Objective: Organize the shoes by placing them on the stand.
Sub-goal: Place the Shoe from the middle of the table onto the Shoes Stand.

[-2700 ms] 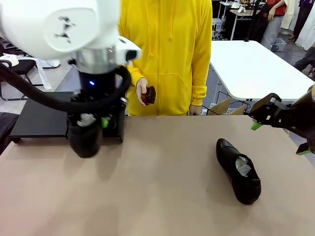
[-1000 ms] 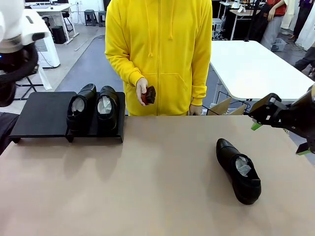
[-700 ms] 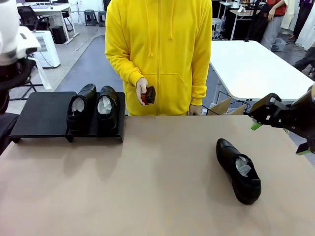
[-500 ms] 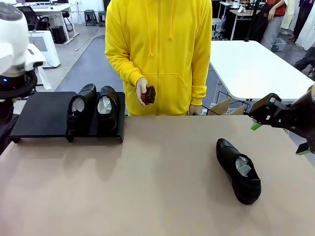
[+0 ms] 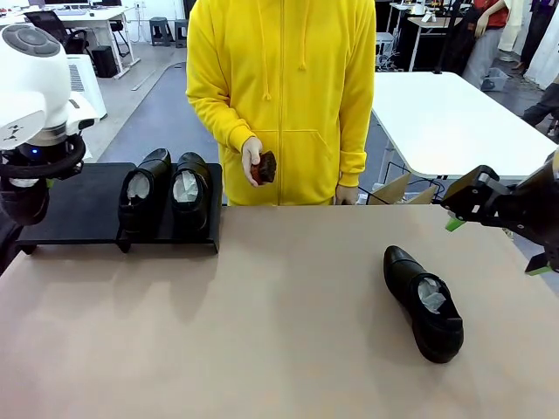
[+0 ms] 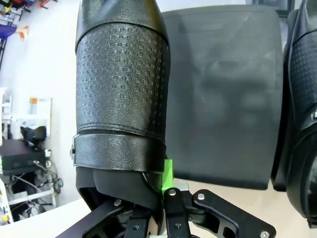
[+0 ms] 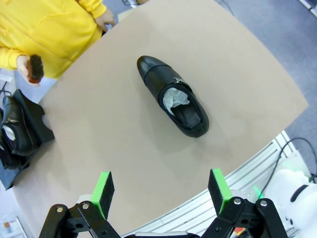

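My left gripper [image 6: 162, 191] is clamped shut on a shoe [image 6: 121, 84], gripping it near its strap with one green pad pressed to the leather. The long body of the shoe juts out past my fingers, which should let me lower it flat. I hold it by the left end of the stand [image 6: 223, 99], with bare rack showing beyond it. I judge that is the place for it, since the pair [image 5: 166, 188] stands side by side at the right end, heels toward me, and a tidy row would fill in next to them. My right gripper [image 7: 161, 191] is spread wide and holds nothing. It hangs high over my side of the table [image 5: 262, 349], looking down on the loose shoe [image 7: 173, 96]. That one lies on its sole with the paper upward, well apart from the stand and on my right arm's side, so I take it as that arm's job. The person's hand [image 5: 252, 161] holds a brush [image 5: 266, 168] back from the far edge, clear of both arms.
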Motion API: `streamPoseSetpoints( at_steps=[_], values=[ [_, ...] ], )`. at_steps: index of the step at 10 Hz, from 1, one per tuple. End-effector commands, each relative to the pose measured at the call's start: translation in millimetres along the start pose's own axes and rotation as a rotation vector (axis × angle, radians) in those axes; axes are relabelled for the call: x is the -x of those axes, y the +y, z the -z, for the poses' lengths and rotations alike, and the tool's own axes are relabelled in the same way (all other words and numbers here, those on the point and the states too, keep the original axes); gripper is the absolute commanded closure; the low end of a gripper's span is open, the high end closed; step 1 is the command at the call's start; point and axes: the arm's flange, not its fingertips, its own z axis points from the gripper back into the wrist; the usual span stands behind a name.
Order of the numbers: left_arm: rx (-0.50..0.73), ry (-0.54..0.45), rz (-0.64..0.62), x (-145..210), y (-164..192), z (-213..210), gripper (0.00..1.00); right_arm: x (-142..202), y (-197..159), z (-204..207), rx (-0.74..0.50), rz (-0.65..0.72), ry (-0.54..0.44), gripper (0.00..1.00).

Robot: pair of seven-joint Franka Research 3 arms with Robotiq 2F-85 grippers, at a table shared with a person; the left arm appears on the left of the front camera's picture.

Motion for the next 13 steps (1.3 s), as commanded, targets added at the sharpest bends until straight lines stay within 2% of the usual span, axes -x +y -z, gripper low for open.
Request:
streamPoseSetpoints(
  at_steps=[1,4,7,13],
  values=[
    [0.000,-0.038,-0.011,-2,4,16,1.00,-1,3,1,-0.024,-0.016,0.012,0.00],
    [0.004,-0.006,-0.011,-1,-2,38,1.00,-1,3,1,-0.024,-0.016,0.012,0.00],
    [-0.024,-0.005,-0.017,-7,-5,47,1.00,-1,3,1,-0.024,-0.016,0.012,0.00],
    [-0.005,-0.017,-0.042,-18,-7,60,1.00,-1,3,1,-0.024,-0.016,0.012,0.00]
  ],
)
